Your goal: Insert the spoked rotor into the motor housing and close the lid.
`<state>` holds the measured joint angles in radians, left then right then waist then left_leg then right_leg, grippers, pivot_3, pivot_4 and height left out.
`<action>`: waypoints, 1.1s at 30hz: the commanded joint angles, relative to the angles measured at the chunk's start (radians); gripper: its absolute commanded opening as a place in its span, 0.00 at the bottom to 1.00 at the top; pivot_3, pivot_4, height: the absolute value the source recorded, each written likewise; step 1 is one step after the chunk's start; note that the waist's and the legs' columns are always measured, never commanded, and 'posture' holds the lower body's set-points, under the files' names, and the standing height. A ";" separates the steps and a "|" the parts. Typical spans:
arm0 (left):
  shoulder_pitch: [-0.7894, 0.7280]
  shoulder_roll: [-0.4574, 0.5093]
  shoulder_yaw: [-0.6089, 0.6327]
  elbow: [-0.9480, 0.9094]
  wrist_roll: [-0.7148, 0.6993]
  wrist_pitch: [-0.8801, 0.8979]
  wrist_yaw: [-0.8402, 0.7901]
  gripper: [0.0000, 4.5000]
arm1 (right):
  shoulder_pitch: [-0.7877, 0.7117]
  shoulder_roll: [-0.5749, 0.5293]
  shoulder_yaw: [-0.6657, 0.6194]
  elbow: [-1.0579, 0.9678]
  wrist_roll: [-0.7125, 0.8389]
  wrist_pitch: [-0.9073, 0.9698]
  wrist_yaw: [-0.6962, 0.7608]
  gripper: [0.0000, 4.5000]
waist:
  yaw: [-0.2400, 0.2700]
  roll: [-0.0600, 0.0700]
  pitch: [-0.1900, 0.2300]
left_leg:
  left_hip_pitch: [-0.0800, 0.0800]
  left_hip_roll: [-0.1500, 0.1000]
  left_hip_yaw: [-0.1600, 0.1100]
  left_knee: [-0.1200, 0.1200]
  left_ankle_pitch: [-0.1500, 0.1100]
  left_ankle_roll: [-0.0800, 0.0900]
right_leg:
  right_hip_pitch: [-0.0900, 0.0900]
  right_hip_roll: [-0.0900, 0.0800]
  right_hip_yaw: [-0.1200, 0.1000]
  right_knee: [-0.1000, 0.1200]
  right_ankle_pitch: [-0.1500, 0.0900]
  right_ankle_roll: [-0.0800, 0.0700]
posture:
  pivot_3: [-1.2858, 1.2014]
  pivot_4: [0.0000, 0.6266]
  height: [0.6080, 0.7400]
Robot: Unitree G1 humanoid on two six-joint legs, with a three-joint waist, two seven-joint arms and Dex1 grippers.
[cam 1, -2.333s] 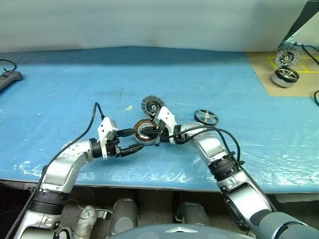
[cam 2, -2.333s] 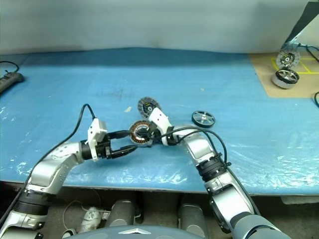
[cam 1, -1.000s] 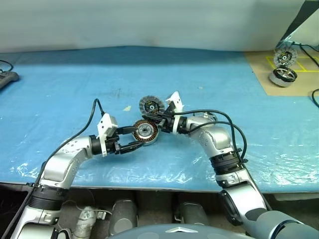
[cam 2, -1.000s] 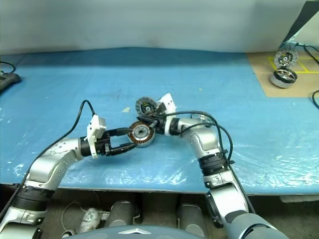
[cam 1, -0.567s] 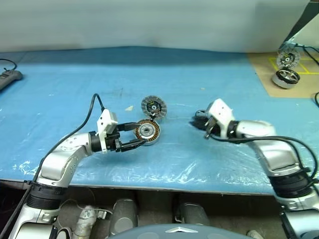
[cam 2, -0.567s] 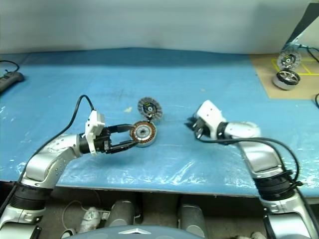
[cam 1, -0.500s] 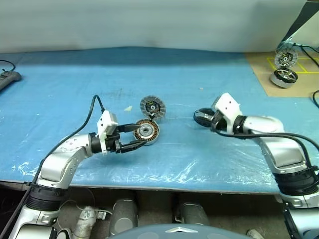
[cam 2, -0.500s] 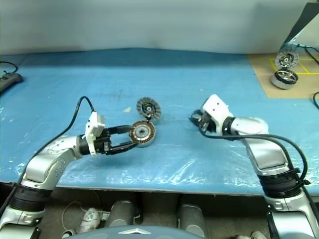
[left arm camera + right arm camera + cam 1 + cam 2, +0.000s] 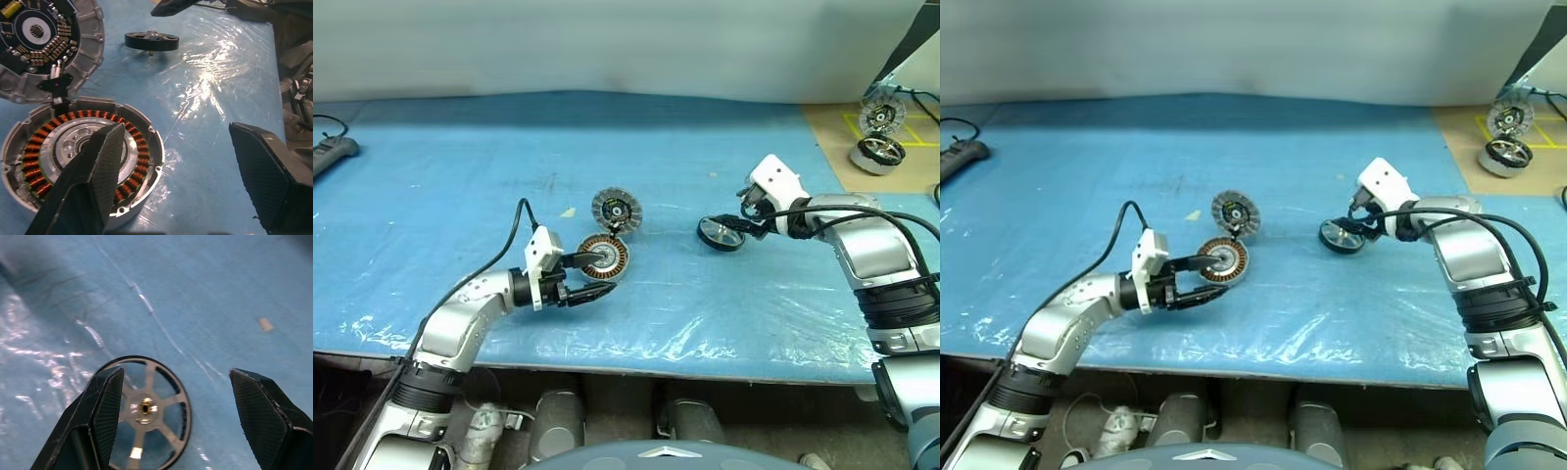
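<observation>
The small silver metal spoked rotor lies flat on the blue tabletop, just below the right gripper, whose jaws gape empty. It looks rigid, light and slick, so gripping across the rim seems safest. The left gripper stands open at the copper-wound round motor housing, its ribbed grey lid flipped back.

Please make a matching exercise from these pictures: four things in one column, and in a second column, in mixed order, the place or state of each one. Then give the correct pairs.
Things:
1. spoked rotor
2. motor housing
3. lid
4. right gripper

Places or states:
A. standing open, joined to the housing's rim, ribbed face with dark centre showing
B. open, fingers over the spoked rotor, holding nothing
C. lying alone on the blue table cover, away from the housing
D. open on top, copper windings visible, with the left gripper's open fingers at it

Pairs: 1-C, 2-D, 3-A, 4-B
</observation>
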<state>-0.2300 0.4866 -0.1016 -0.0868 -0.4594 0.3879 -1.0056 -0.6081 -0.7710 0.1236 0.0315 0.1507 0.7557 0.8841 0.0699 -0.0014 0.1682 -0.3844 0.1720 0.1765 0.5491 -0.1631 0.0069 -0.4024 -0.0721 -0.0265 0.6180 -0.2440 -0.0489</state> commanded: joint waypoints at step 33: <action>0.048 0.033 0.003 -0.089 0.028 -0.020 0.013 0.81 | 0.070 -0.012 0.112 -0.012 -0.079 0.002 -0.033 0.27 | 0.000 0.000 0.000 | 0.001 0.001 0.000 0.005 -0.001 -0.002 | 0.001 0.000 0.000 0.004 0.000 0.000 | 0.52 0.24 1.00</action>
<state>-0.1826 0.5158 -0.1079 -0.1566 -0.4278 0.3903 -0.9861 -0.5559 -0.7741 0.2186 0.0414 0.0898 0.7687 0.8493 0.0695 -0.0012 0.1683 -0.3832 0.1728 0.1764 0.5541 -0.1642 0.0051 -0.4009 -0.0725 -0.0263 0.6217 -0.2439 -0.0489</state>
